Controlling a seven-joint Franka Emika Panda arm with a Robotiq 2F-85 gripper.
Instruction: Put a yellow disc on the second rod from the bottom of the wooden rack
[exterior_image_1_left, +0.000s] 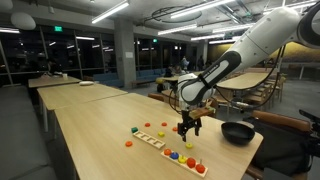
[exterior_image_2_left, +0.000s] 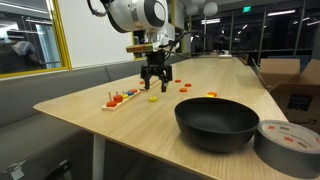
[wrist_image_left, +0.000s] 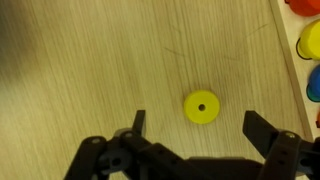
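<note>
Wood-grain table (wrist_image_left: 90, 60) carries the yellow disc (wrist_image_left: 202, 107), flat, alone, not yet lifted. Wrist view, left to right: left finger (wrist_image_left: 138, 124), disc, right finger (wrist_image_left: 255, 128), then the wooden rack (wrist_image_left: 296, 70) at 3 o'clock of the disc. Gripper (exterior_image_2_left: 154, 80) hovers above the disc, jaws spread wide, holding nothing. Disc sits between the fingertips, slightly toward 12 o'clock of their line, touching neither.

Judgement: shift a touch toward 12 to centre, drop straight until the tips nearly graze the table, then close gently on the rim. A thin disc may skid.
</note>
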